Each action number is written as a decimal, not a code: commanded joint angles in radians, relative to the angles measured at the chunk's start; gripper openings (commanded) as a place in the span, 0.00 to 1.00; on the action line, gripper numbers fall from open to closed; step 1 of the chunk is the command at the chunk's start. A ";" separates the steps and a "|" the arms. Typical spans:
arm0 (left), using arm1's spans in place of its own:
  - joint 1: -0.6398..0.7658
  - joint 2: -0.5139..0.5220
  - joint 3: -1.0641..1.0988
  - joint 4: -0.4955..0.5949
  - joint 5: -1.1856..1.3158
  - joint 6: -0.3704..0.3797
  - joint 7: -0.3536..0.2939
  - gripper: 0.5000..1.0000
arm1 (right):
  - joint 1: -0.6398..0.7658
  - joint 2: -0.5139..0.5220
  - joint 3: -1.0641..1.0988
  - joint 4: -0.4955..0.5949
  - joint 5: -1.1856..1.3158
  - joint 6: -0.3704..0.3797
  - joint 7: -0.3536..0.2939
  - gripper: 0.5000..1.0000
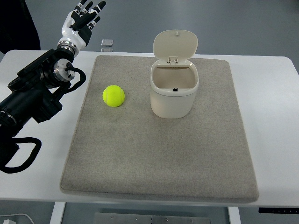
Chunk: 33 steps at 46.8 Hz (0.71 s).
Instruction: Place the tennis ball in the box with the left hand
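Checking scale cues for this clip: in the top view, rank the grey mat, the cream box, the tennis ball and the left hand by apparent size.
1. grey mat, by far the largest.
2. cream box, lid open.
3. left hand, fingers spread, empty.
4. tennis ball.
Hand looks clearly larger than ball, though the hand is raised.

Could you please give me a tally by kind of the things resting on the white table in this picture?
Tennis ball, yellow-green: 1
Box, cream, lid open: 1
Grey mat beneath both: 1
Small clear object at the table's far edge: 1
Total: 4
The left hand, fingers spread, holds nothing.
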 commanded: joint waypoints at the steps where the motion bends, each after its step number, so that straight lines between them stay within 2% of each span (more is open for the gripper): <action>1: 0.002 0.000 -0.001 -0.002 -0.001 -0.004 -0.001 0.98 | 0.000 0.000 0.000 0.000 0.000 0.000 0.000 0.88; 33: 0.010 0.003 0.003 0.000 -0.001 -0.010 -0.001 0.98 | 0.000 0.000 0.000 0.000 0.000 0.000 0.000 0.88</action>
